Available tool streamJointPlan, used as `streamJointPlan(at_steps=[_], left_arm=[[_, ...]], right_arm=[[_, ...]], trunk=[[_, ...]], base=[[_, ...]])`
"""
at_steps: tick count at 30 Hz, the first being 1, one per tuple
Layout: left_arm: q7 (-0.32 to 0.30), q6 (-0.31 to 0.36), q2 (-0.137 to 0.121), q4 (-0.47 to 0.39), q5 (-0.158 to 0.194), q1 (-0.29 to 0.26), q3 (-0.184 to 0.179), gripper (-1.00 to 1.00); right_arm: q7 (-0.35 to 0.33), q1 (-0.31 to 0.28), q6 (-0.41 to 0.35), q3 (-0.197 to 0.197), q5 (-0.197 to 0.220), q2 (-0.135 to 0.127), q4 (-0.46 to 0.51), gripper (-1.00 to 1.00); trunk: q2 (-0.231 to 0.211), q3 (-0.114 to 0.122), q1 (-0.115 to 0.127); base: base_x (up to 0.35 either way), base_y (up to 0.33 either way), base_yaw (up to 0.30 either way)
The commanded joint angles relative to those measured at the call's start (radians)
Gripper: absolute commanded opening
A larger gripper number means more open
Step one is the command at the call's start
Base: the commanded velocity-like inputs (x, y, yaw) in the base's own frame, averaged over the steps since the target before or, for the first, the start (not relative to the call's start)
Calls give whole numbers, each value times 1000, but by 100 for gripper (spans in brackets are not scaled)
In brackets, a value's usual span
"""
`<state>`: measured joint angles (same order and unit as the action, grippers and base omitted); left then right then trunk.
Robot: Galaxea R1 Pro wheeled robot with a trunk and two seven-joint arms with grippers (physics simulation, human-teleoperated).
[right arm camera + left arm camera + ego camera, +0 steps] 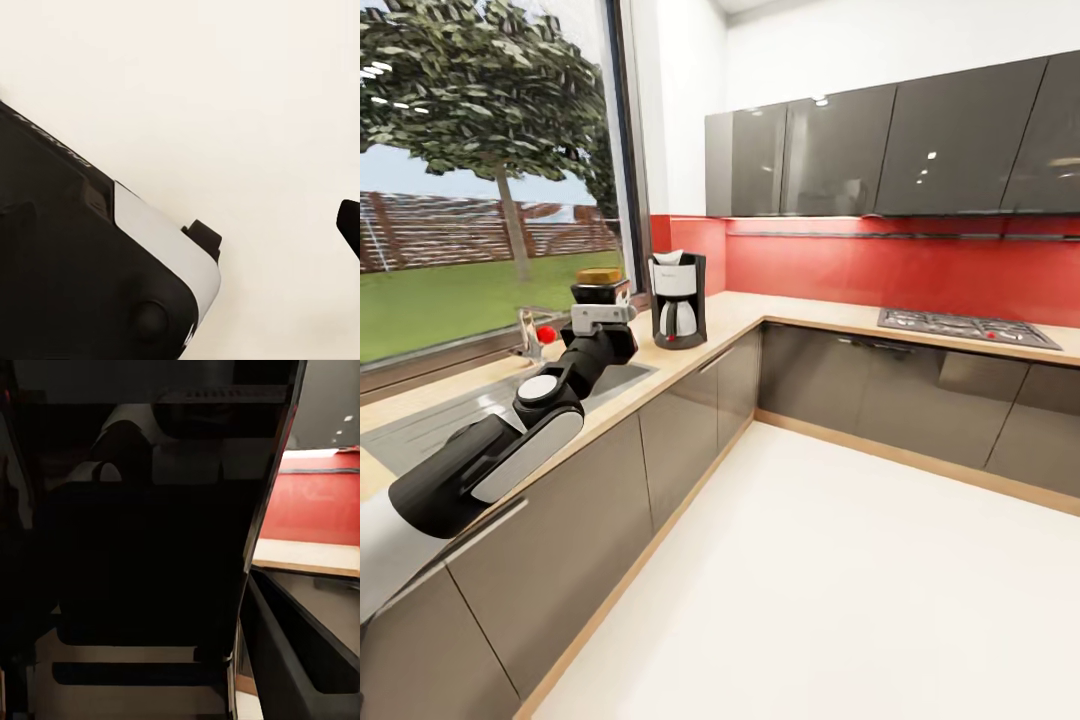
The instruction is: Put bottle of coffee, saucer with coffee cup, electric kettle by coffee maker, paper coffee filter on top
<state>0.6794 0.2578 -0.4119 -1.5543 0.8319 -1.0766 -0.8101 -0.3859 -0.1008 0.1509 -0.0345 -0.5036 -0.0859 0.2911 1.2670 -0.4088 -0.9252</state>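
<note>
Up in the head view, the coffee maker [678, 298] stands centre-left on the kitchen countertop [800, 312] (its lettering too small to read). Left arm stretched forward, left gripper [601, 293] clamped around the bottle of coffee [600, 285], yellow cap up. Left wrist view: dark bottle [142, 547] close up, no label legible.

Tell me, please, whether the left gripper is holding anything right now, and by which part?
The left gripper appears shut on the bottle of coffee, around its dark body below the yellow cap; the exact contact is hard to see.
</note>
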Motion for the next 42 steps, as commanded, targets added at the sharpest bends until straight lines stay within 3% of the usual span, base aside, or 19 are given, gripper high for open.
streamJointPlan(at_steps=[1,29,33,42], left_arm=[[6,5,-1,-1,1,-2,-3,-100],[6,3,-1,-1,1,-2,-3,-100],[6,-30,-2,-1,1,-2,-3,-100],[6,-41,-2,-1,1,-2,-16,-100]], right_arm=[[-4,0,4,-4,-7,0,0,100],[-4,0,4,-4,-7,0,0,100],[-4,0,4,-4,-7,0,0,100],[-4,0,4,-4,-7,0,0,100]], trunk=[[8,-4,-4],[204,-92,-111],[232,-105,-127],[288,-130,-157]], base=[[0,0,0],[0,0,0],[0,0,0],[0,0,0]])
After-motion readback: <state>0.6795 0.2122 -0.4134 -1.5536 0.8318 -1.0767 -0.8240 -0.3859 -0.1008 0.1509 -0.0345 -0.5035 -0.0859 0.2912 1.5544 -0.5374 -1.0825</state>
